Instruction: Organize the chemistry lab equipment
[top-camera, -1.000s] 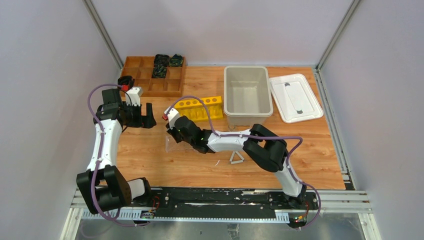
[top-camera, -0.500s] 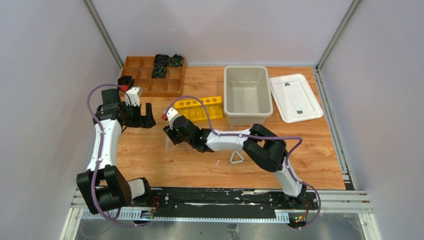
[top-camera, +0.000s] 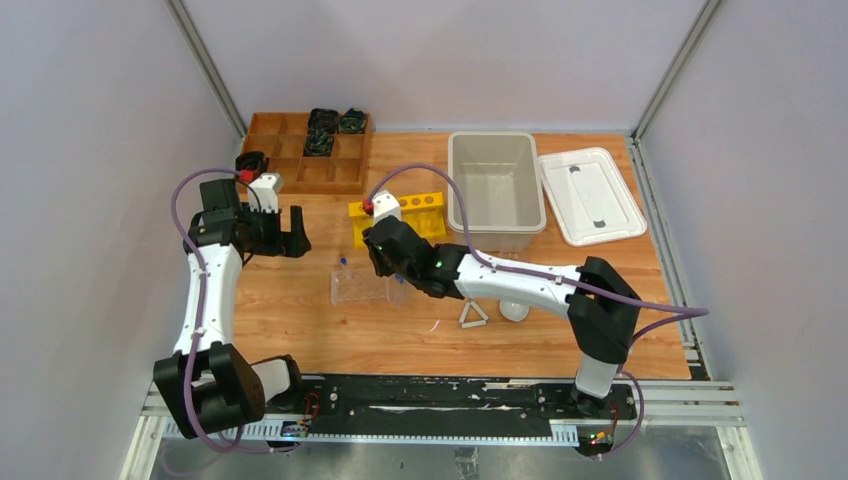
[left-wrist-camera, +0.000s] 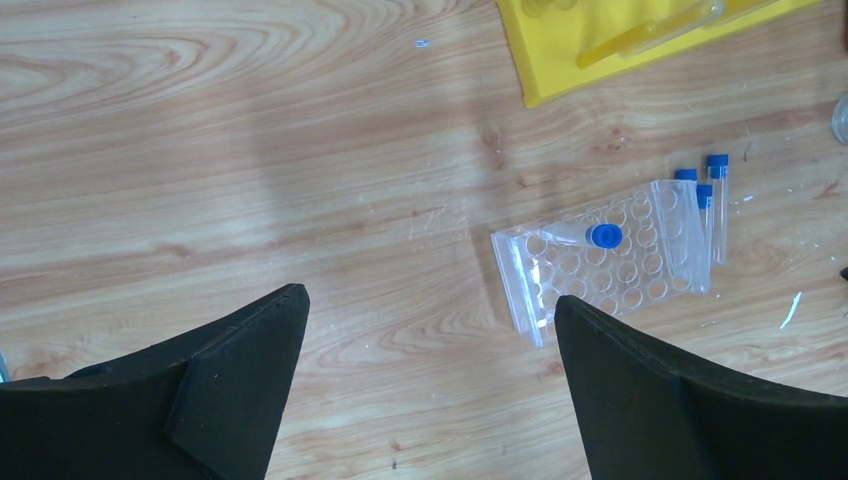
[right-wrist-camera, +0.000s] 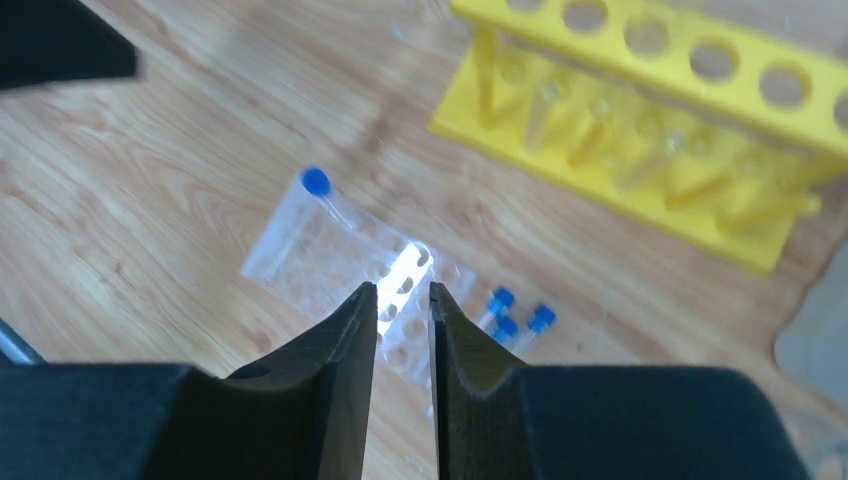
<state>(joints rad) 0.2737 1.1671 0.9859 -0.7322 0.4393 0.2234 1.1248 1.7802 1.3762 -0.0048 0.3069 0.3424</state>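
The clear plastic tube rack (top-camera: 362, 288) lies on the table left of centre. One blue-capped tube (top-camera: 343, 262) stands tilted in its left end. The rack (left-wrist-camera: 610, 265), that tube (left-wrist-camera: 604, 236) and three loose tubes (left-wrist-camera: 716, 195) beside its right end show in the left wrist view. My right gripper (top-camera: 387, 264) hovers above the rack (right-wrist-camera: 340, 250), jaws a narrow gap apart and empty (right-wrist-camera: 403, 290); the loose tubes (right-wrist-camera: 515, 315) lie just right of it. My left gripper (top-camera: 293, 238) is wide open and empty (left-wrist-camera: 430, 300), left of the rack. The white triangle frame (top-camera: 473, 316) and white round dish (top-camera: 514, 311) lie right of the rack. I cannot make out the beakers.
The yellow six-hole rack (top-camera: 400, 215) stands just behind the clear rack. A beige bin (top-camera: 493, 190) and its white lid (top-camera: 590, 195) are at the back right. The wooden compartment tray (top-camera: 305, 150) with black items is at the back left.
My right arm has lifted and pulled back to the right off the clear rack, uncovering the rack, a tube standing in it and the white dish. The left arm has hardly moved.
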